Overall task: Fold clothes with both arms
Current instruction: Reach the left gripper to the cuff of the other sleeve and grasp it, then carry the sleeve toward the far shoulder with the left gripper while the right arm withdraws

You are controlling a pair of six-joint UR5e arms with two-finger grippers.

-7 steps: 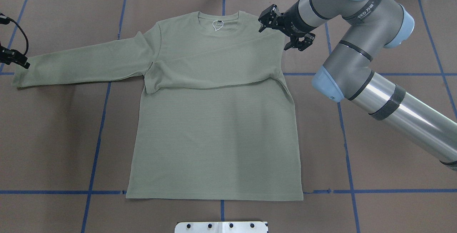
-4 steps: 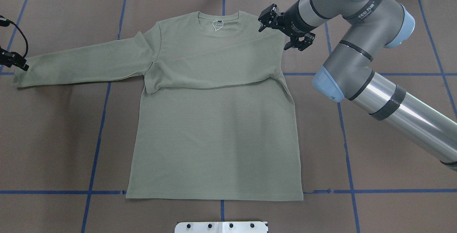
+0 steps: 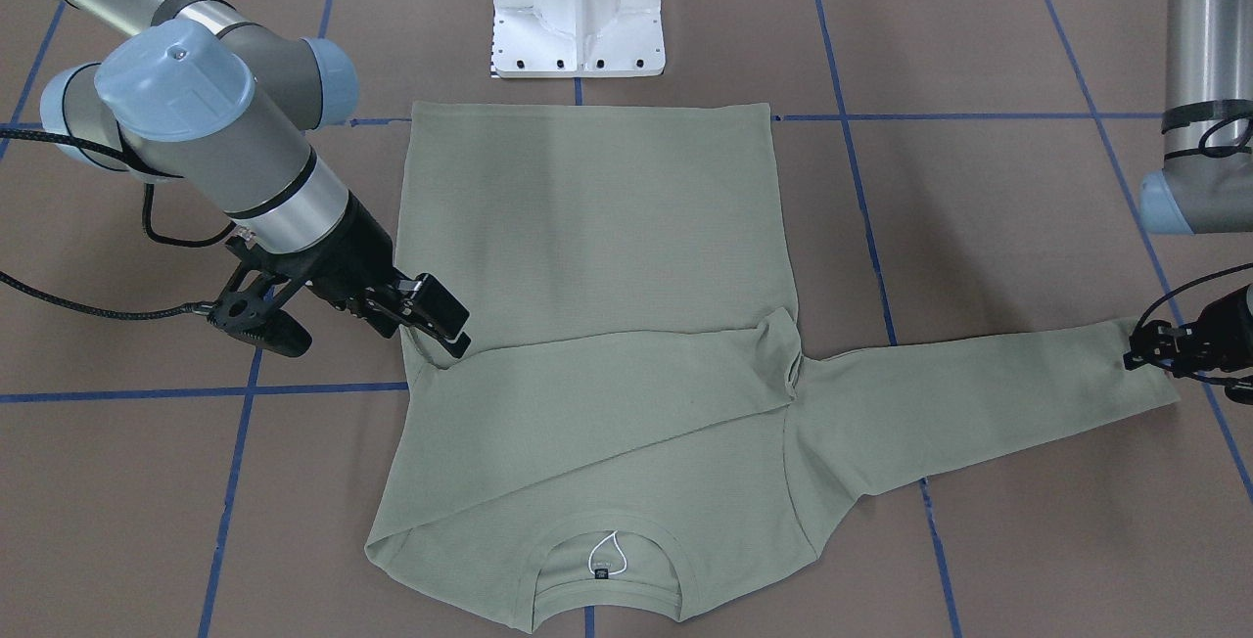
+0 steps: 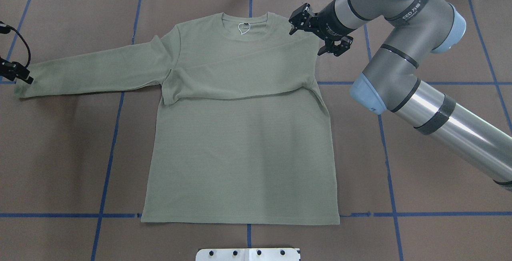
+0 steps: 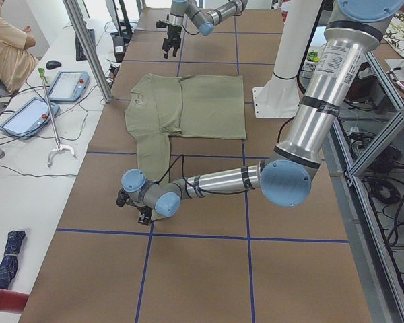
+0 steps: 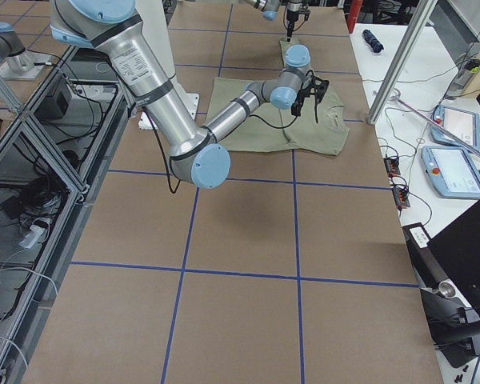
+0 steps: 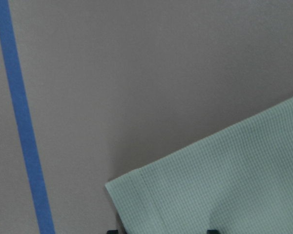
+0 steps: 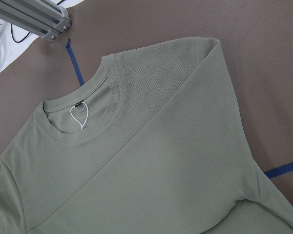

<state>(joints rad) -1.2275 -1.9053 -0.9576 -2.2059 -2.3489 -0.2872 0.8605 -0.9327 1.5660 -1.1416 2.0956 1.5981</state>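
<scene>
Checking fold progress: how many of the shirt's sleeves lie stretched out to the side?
1. The sleeve on the robot's left stretches out flat over the table, its cuff by the left gripper. The other sleeve is folded across the chest of the shirt.

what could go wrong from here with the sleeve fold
1. The left claw sits at the very edge of the cuff; a shallow pinch could slip mid-fold.
2. The right claw hangs open over the start of the folded sleeve; lowering it might ruck that fold on the shirt.
</scene>
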